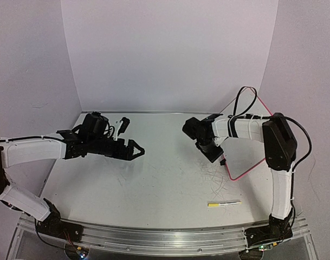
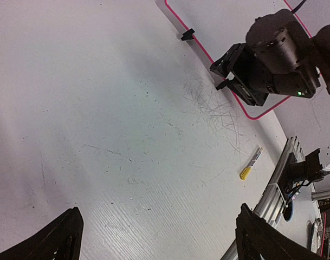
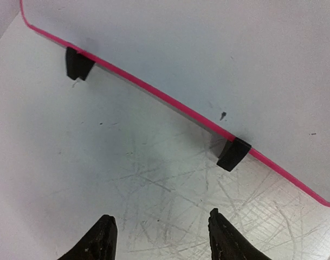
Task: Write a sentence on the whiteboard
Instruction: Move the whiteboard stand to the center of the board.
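You find the whiteboard standing right on the tabletop, no writing discernible. Judged light, glossy and liable to slide. The marker lies near right: slim, may roll, so grip mid-barrel. Your right fingers and left fingers are released and empty.

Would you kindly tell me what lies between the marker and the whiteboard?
Only tabletop with faint grey scribbles, and no object. The left wrist view shows this best, between the marker and the whiteboard.
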